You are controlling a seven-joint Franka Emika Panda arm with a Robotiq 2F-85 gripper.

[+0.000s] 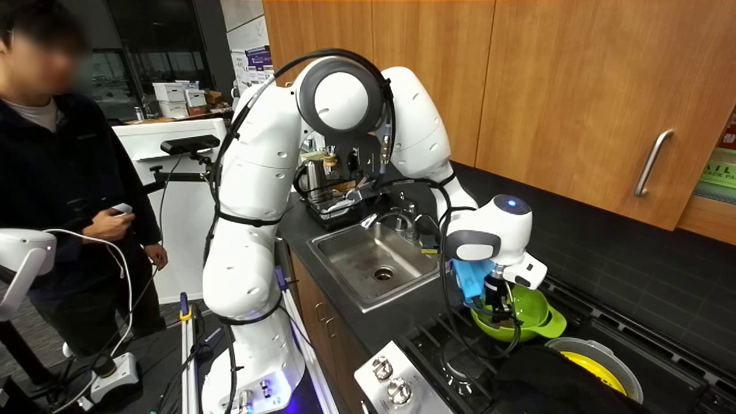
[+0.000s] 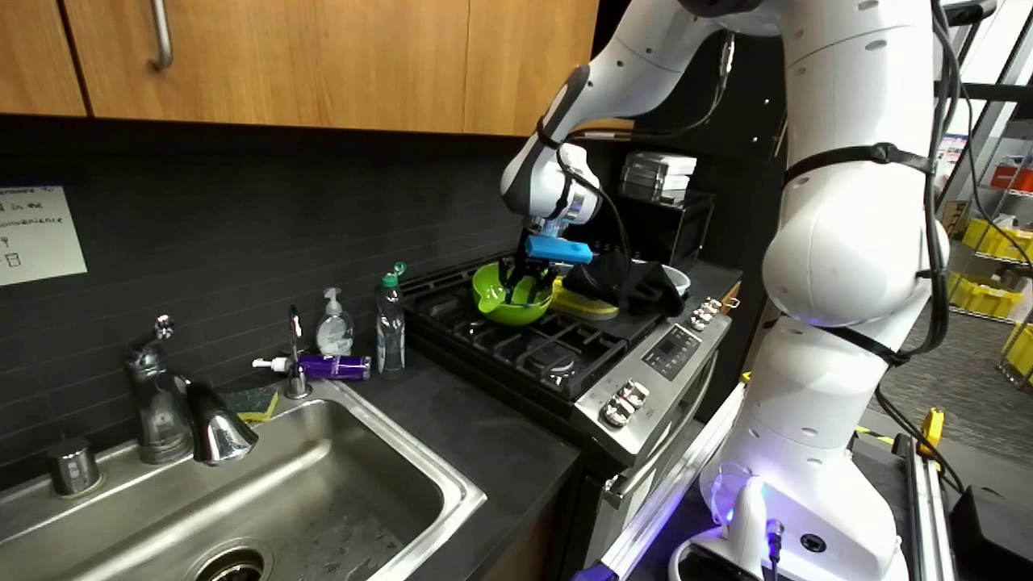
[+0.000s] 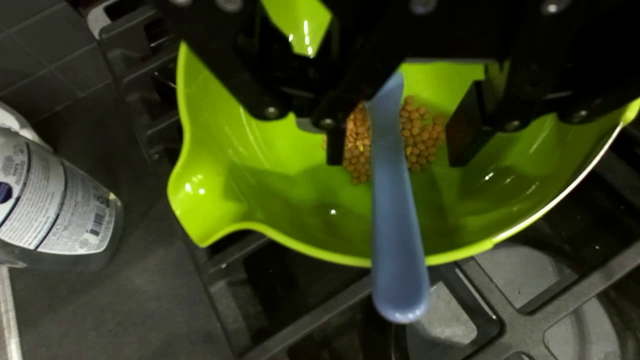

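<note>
Wrist view: the gripper (image 3: 396, 157) comes in from the top, its tips over the inside of the green bowl (image 3: 300, 210), with a blue utensil (image 3: 392, 200) running between them.
Work at the utensil: by my reading, the step in hand is a grasp or a release of it; one moment cannot settle which.
Next move at the bowl: a grip would call for bringing both fingers (image 3: 336, 150) together evenly, since the utensil looks about midway between them; backing off would call for a straight lift that clears the rim.
Gripper: partly parted, neither wide nor narrow; a gap shows on each side of the utensil, so nothing appears held. Contact with the bowl cannot be made out.
Utensil: slants across the bowl and over its near rim, rounded end out above the stove (image 2: 678, 347); its upper end is hidden under the gripper.
Grains: brown grains (image 3: 424, 135) lie in the bottom of the bowl, on both sides of the utensil.
Bowl: upright on the stove grate in both exterior views.
Around it: a bottle (image 3: 60, 195) on the counter beside the stove; a black cloth (image 1: 546, 379) and a gray tub (image 1: 628, 375) near the bowl.
</note>
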